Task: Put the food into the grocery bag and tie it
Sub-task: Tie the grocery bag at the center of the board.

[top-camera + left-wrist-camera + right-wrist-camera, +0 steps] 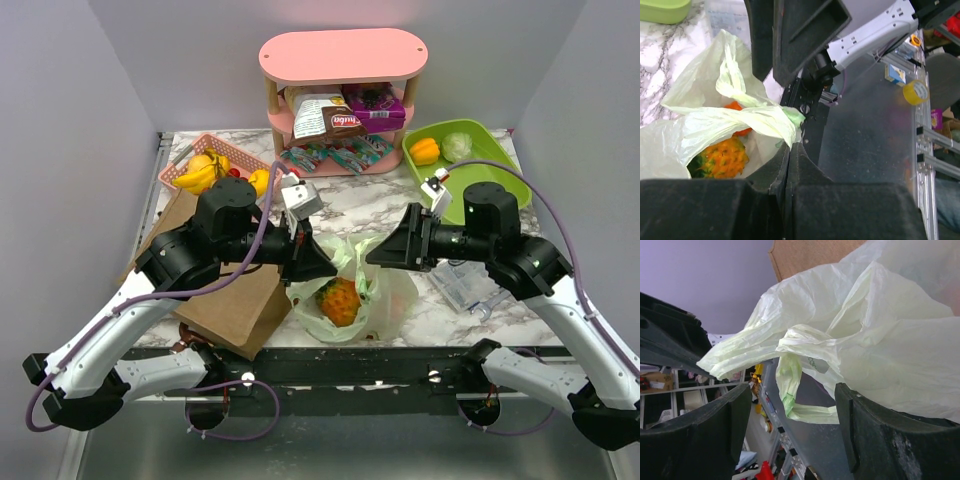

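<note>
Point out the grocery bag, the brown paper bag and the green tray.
grocery bag [395, 295]: top external view, on its right-hand plastic wall.
brown paper bag [232, 305]: top external view, middle of its flat upper side.
green tray [487, 143]: top external view, bare floor.

A: How did the arms stand?
B: Both rose from the near edge and bent inward. The left arm [120, 320] reached right, the right arm [570, 300] reached left, and the wrists nearly faced each other over the middle.
A: And the left gripper [328, 268]?
B: Its jaws were pressed together with no gap between the pads, pinching a twisted handle of the grocery bag [755, 122].
A: The right gripper [372, 256]?
B: Spread wide. Its two fingers [700, 435] stood well apart, just right of the left one's tips.
</note>
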You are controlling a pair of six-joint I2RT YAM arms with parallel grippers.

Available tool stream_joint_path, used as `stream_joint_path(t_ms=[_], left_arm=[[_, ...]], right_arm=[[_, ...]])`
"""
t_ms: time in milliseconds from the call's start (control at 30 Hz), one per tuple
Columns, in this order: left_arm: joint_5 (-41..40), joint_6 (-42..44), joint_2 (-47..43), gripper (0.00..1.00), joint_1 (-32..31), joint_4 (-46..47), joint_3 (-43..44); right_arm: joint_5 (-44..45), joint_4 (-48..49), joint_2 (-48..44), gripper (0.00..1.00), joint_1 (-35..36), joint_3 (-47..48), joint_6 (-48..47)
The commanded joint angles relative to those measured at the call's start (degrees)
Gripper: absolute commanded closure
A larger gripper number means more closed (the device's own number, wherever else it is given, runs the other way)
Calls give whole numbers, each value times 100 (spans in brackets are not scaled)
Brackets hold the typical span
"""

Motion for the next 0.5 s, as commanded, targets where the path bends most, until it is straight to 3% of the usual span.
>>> stream_joint_path(t_ms=[0, 467], left_arm=[[-502, -462, -98, 100, -23, 498, -100], [-977, -1132, -262, 100, -22, 1077, -460]], right_arm=[[34, 396, -56, 28, 177, -240, 201], [573, 1327, 508, 40, 1181, -404, 426]])
